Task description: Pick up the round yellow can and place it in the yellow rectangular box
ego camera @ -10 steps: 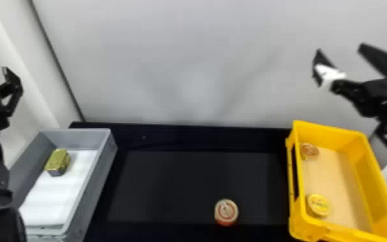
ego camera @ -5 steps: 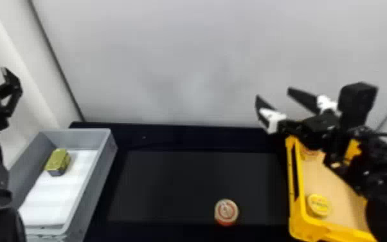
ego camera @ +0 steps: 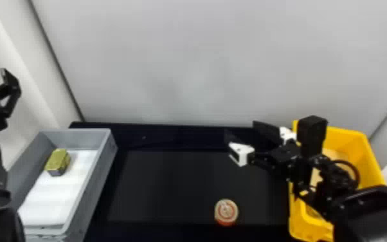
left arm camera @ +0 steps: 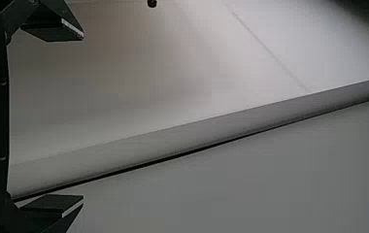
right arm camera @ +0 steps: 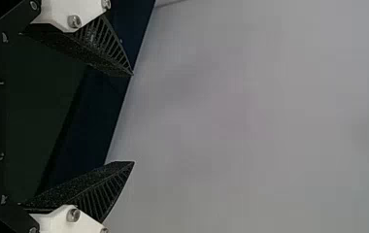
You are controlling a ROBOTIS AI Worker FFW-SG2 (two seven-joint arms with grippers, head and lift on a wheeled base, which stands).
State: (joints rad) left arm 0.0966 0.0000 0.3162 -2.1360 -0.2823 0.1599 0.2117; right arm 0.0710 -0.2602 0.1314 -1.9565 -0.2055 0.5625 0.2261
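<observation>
Your right arm [ego camera: 373, 210] swung left and down, nearer the can [ego camera: 226, 211], out on the counter [ego camera: 176, 190] left of the box [ego camera: 345, 138]. Both jaws wide apart, empty; you're likely lining up the pick.

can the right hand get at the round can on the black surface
Probably yes: the right hand is open and empty, and nothing seems to stand between it and the round can.

In the head view, right gripper [ego camera: 241, 128] points toward ten o'clock; left gripper [ego camera: 9, 83] sits at nine (both agape).
</observation>
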